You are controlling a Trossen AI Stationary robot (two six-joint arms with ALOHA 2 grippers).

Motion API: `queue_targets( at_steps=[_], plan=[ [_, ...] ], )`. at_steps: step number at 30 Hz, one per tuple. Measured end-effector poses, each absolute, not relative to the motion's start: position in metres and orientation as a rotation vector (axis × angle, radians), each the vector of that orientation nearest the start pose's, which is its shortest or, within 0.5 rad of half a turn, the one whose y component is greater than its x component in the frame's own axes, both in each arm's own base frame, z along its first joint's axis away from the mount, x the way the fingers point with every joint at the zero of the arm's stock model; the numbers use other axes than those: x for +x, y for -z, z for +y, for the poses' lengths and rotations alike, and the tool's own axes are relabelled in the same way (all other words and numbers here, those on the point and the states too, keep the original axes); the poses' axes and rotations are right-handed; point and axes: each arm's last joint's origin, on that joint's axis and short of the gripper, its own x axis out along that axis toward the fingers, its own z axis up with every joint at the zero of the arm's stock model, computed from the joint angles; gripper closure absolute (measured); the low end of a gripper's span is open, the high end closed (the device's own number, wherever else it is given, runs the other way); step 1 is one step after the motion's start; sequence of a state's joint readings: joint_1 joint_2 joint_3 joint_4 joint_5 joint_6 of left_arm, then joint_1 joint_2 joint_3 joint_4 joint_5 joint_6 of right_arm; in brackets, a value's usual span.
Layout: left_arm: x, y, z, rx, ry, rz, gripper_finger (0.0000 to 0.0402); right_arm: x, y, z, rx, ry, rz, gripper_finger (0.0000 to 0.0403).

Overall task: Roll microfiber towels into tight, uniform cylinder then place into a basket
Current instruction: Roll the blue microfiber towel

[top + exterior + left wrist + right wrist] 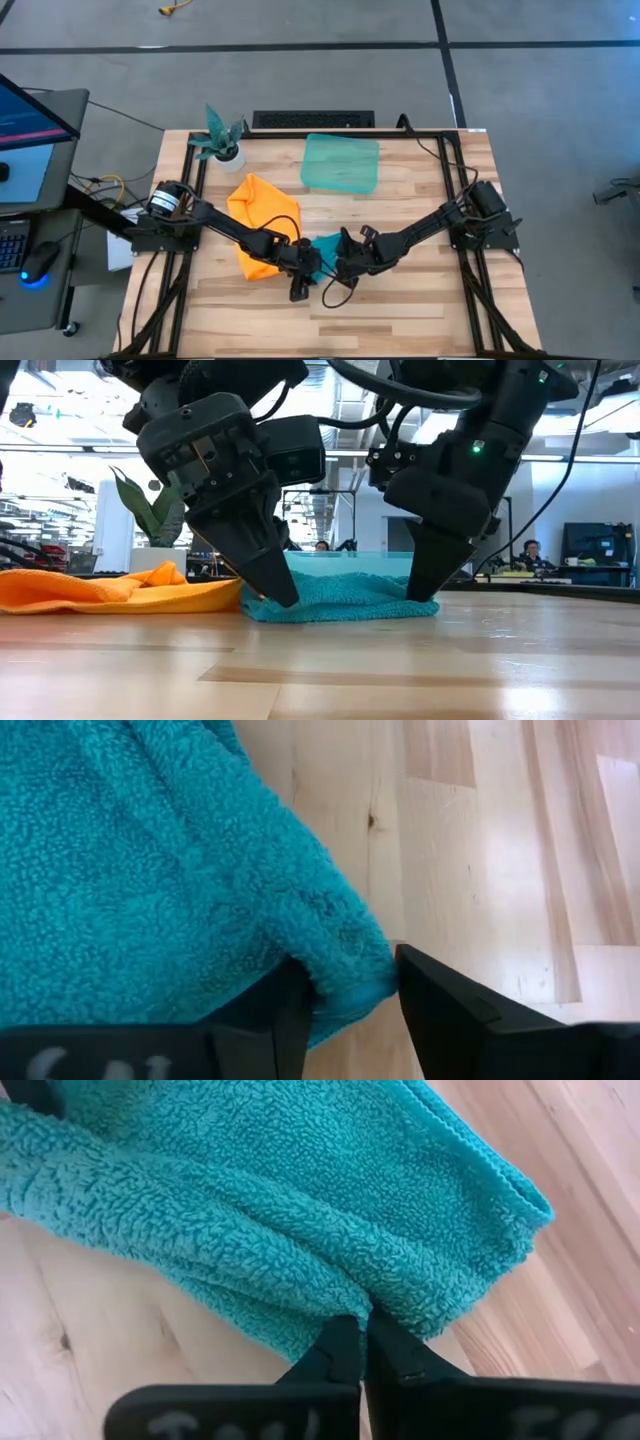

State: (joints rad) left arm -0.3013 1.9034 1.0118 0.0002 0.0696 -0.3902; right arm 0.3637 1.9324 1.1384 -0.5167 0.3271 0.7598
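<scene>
A pale wooden table stands on a grey floor crossed by dark lines, with a monitor and keyboard on a stand to the left. A small potted plant sits at the table's far left corner. Beyond the table, an open office stretches under bright ceiling lights, where a seated person works far right.
</scene>
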Motion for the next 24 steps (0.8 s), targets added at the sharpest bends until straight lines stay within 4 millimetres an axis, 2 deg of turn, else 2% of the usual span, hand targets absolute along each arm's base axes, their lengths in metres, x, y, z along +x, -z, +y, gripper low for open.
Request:
queue_targets(
  at_steps=[6, 13, 19, 24],
  plan=[
    [0.358, -0.139, -0.116, -0.213, 0.163, 0.974, 0.0266, 0.33, -0.125, 0.116, 0.213, 0.441, 1.171, 0.0387],
    [0.352, -0.161, -0.151, -0.006, 0.112, 1.035, 0.0274, 0.33, -0.125, 0.116, 0.221, 0.444, 1.171, 0.0385],
    [0.345, -0.173, -0.184, 0.178, 0.237, 0.952, 0.0274, 0.33, -0.124, 0.116, 0.224, 0.442, 1.174, 0.0389],
    [0.348, -0.176, -0.186, 0.25, 0.222, 0.891, 0.0274, 0.33, -0.124, 0.116, 0.228, 0.441, 1.176, 0.0386]
  ],
)
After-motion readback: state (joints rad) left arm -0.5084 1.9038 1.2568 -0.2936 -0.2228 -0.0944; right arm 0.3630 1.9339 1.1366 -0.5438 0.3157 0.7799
